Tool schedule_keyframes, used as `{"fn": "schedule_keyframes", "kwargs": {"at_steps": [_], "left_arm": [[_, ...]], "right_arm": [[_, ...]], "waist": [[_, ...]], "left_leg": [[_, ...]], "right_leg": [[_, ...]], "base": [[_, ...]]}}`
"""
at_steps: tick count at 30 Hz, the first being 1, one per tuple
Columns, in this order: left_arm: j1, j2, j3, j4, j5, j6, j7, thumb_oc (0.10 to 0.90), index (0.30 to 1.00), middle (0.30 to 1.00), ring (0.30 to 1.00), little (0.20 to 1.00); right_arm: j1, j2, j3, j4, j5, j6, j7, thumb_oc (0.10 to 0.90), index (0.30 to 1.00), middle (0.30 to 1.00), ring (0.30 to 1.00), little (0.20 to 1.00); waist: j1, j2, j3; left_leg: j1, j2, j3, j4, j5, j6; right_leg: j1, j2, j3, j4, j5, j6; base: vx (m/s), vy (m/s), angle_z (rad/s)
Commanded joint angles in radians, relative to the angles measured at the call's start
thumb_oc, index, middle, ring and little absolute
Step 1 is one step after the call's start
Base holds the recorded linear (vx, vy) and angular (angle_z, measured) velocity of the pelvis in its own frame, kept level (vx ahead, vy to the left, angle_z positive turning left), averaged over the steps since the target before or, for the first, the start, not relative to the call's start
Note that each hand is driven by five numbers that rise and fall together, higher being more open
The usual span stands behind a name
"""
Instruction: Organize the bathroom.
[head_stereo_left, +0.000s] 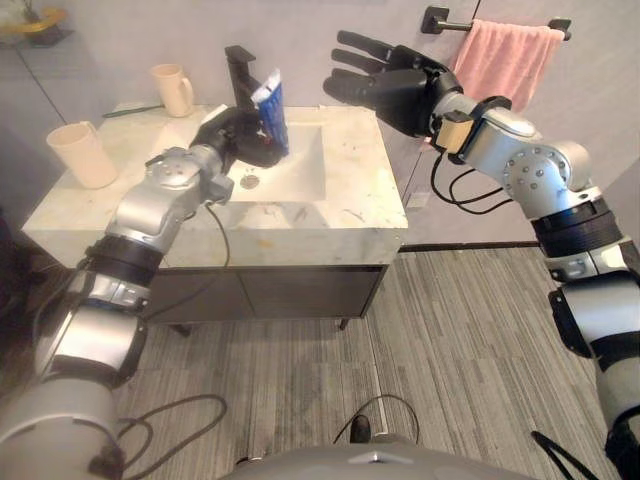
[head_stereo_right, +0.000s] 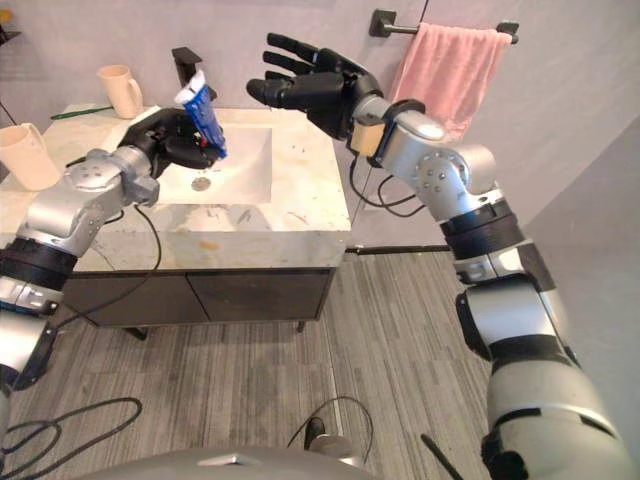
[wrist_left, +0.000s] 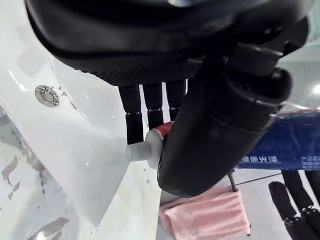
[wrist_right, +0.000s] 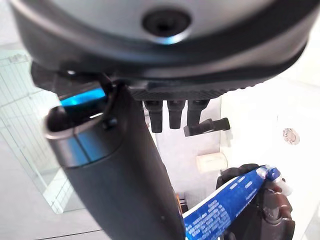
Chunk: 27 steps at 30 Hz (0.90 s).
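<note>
My left hand (head_stereo_left: 235, 135) has its fingers curled around a blue toothpaste tube (head_stereo_left: 272, 110), holding it upright over the sink basin (head_stereo_left: 300, 165), cap end down, flat crimped end up. In the left wrist view the white cap (wrist_left: 142, 148) pokes out past the fingers (wrist_left: 135, 120). My right hand (head_stereo_left: 385, 80) hovers beside the tube, fingers spread and straight, holding nothing, apart from it.

Tube looks light and soft; I judge it squashes if I squeeze mid-body, and the glossy skin may slip. Best hold is low near the stiff cap shoulder, or across the flat crimp. Two beige cups (head_stereo_left: 82, 153) (head_stereo_left: 175, 90) stand on the marble counter (head_stereo_left: 300, 215) at the robot's left, likely a home for it. A pink towel (head_stereo_left: 505, 60) hangs on the bar.
</note>
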Motion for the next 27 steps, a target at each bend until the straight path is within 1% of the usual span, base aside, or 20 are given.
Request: {"fn": "schedule_keyframes", "kwargs": {"at_steps": [1, 6, 10, 17, 27], "left_arm": [[-0.155, 0.059, 0.032, 0.017, -0.056, -0.092, 0.014, 0.400, 0.300, 0.300, 0.300, 0.300], [-0.210, 0.048, -0.002, 0.064, -0.063, -0.100, 0.034, 0.400, 0.300, 0.300, 0.300, 0.300], [-0.245, 0.043, -0.022, 0.084, -0.069, -0.113, 0.058, 0.400, 0.300, 0.300, 0.300, 0.300], [-0.282, 0.035, -0.052, 0.112, -0.070, -0.118, 0.056, 0.400, 0.300, 0.300, 0.300, 0.300], [-0.315, 0.006, -0.080, 0.146, -0.076, -0.100, 0.051, 0.400, 0.300, 0.300, 0.300, 0.300]], "right_arm": [[-0.134, 0.053, 0.012, 0.074, -0.030, -0.132, 0.032, 0.800, 0.900, 0.900, 0.900, 0.900], [-0.150, 0.074, 0.031, 0.093, -0.040, -0.126, 0.034, 0.800, 0.900, 0.900, 0.900, 0.900], [-0.152, 0.086, 0.044, 0.102, -0.040, -0.104, 0.029, 0.800, 0.900, 0.900, 0.900, 0.900], [-0.164, 0.102, 0.065, 0.116, -0.047, -0.125, 0.048, 0.800, 0.900, 0.900, 0.900, 0.900], [-0.193, 0.134, 0.082, 0.140, -0.063, -0.155, 0.047, 0.800, 0.900, 0.900, 0.900, 0.900]], "waist": [[-0.001, -0.021, -0.182], [-0.004, -0.017, -0.186], [-0.007, -0.015, -0.186], [-0.008, -0.016, -0.190], [-0.008, -0.015, -0.194]], "left_leg": [[0.006, -0.069, -0.022, 0.024, -0.067, 0.103], [0.005, -0.070, -0.021, 0.021, -0.064, 0.103], [0.005, -0.071, -0.022, 0.019, -0.061, 0.103], [0.005, -0.074, -0.023, 0.022, -0.062, 0.105], [0.003, -0.076, -0.024, 0.031, -0.067, 0.109]], "right_leg": [[-0.009, -0.004, 0.143, -0.014, -0.029, 0.070], [-0.010, -0.003, 0.147, -0.014, -0.028, 0.071], [-0.010, -0.004, 0.148, -0.014, -0.028, 0.072], [-0.009, -0.005, 0.149, -0.014, -0.026, 0.073], [-0.009, -0.003, 0.157, -0.014, -0.024, 0.073]], "base": [[0.00, -0.004, -0.09], [0.00, -0.002, -0.05], [0.00, 0.000, 0.00], [0.00, 0.000, 0.00], [0.00, -0.001, 0.00]]}}
